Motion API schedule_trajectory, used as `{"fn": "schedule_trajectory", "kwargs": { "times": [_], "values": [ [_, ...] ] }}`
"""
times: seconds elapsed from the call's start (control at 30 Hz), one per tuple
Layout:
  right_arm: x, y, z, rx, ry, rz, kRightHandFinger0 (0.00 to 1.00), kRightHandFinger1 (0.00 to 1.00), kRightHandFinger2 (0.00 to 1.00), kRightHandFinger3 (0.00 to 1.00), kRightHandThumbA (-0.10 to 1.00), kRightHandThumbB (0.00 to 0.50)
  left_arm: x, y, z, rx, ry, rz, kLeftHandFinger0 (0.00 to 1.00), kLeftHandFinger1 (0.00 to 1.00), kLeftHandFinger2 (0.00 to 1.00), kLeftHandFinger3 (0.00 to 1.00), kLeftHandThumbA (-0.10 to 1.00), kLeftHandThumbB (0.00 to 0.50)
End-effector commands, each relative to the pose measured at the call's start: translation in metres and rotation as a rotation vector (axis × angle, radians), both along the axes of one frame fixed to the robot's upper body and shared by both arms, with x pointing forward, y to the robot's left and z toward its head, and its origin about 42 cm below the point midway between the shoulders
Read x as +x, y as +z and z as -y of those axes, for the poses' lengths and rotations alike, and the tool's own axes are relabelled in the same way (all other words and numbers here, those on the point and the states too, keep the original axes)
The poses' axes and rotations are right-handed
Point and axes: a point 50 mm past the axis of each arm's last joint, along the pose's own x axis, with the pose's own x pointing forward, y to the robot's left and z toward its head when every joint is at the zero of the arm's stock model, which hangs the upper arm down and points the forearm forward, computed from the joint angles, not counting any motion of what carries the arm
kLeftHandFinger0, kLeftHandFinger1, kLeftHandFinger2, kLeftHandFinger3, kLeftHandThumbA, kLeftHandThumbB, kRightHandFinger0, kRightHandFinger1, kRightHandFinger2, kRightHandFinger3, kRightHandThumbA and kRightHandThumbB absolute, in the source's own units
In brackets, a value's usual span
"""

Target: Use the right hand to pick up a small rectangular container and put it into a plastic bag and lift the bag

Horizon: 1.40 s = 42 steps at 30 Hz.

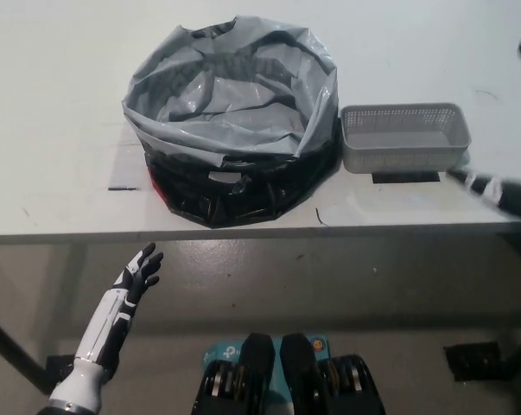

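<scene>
Reaching Toward the Basket

Your black right hand [502,192] blurred at three o'clock, grip unreadable, near the small grey container [404,137] touching the plastic bag [232,121] at twelve. Your white left hand [139,272] hung unclenched at seven

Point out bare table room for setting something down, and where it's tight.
Free: the table left of the bag, and the strip behind the bag and basket. Tight: bag and basket nearly touch, and the right hand is by the basket's right end. Left hand is open below the table edge.
</scene>
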Motion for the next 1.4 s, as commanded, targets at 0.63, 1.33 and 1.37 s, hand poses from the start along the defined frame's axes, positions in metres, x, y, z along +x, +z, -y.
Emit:
{"fn": "schedule_trajectory", "kwargs": {
  "times": [0.63,1.33,1.37],
  "values": [
    [0.224,0.143,-0.08,-0.729,-0.171,-0.86,1.0,1.0,1.0,1.0,1.0,0.437,-0.009,0.008,0.007,-0.028,-0.021,0.071,1.0,1.0,1.0,1.0,1.0,0.306],
    [0.238,0.136,-0.1,-0.98,-0.197,-1.029,1.0,1.0,1.0,1.0,1.0,0.461,-0.005,0.013,0.007,-0.018,-0.032,0.075,1.0,1.0,1.0,1.0,1.0,0.309],
    [0.238,0.136,-0.1,-0.98,-0.198,-1.031,1.0,1.0,1.0,1.0,1.0,0.472,-0.005,0.013,0.007,-0.018,-0.032,0.076,1.0,1.0,1.0,1.0,1.0,0.307]
  ]
}}
